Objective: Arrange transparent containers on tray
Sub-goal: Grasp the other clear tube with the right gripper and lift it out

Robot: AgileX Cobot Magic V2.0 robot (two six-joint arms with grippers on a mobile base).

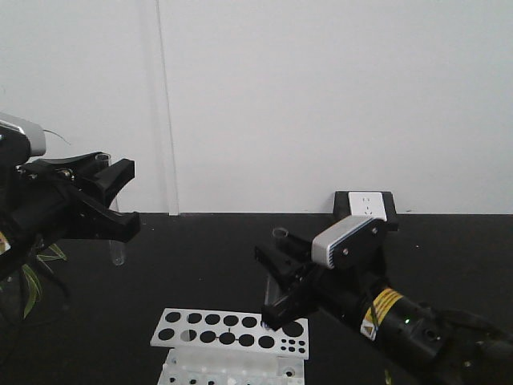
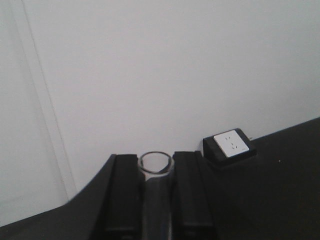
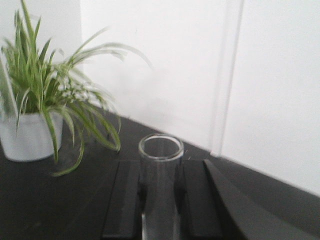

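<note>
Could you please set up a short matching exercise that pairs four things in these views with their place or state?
Things
1. perforated rack
2. left gripper
3. socket block
4. right gripper

Place or state
A. Shut on one test tube, socket block in its wrist view
B. Against the wall, at the back of the black table
C. Shut on the other test tube, potted plant in its wrist view
D. White, low at the front of the table

Pairs: 1-D, 2-A, 3-B, 4-C
</note>
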